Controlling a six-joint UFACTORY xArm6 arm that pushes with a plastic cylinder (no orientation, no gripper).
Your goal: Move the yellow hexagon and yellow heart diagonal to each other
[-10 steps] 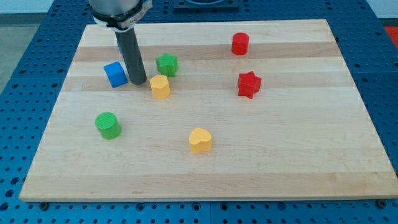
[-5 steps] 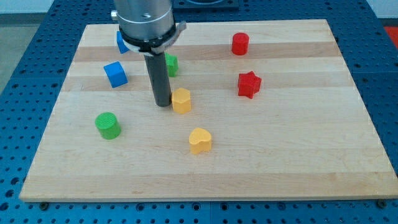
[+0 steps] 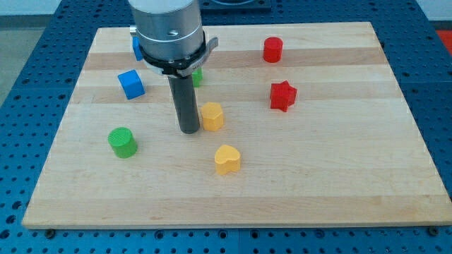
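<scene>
The yellow hexagon (image 3: 212,116) sits near the middle of the wooden board (image 3: 339,169). The yellow heart (image 3: 227,159) lies below it and slightly to the view's right. My tip (image 3: 189,130) rests on the board just left of the yellow hexagon, touching or nearly touching its lower left side. The rod rises from there and the arm's head covers the board's upper left-centre.
A blue cube (image 3: 131,83) and a green cylinder (image 3: 122,142) are at the left. A green block (image 3: 197,75) and another blue block (image 3: 135,48) are mostly hidden behind the arm. A red cylinder (image 3: 272,49) and red star (image 3: 282,95) are at the right.
My tip has moved down and to the view's right, pushing the yellow hexagon the same way, from beside the green block to just above the yellow heart.
</scene>
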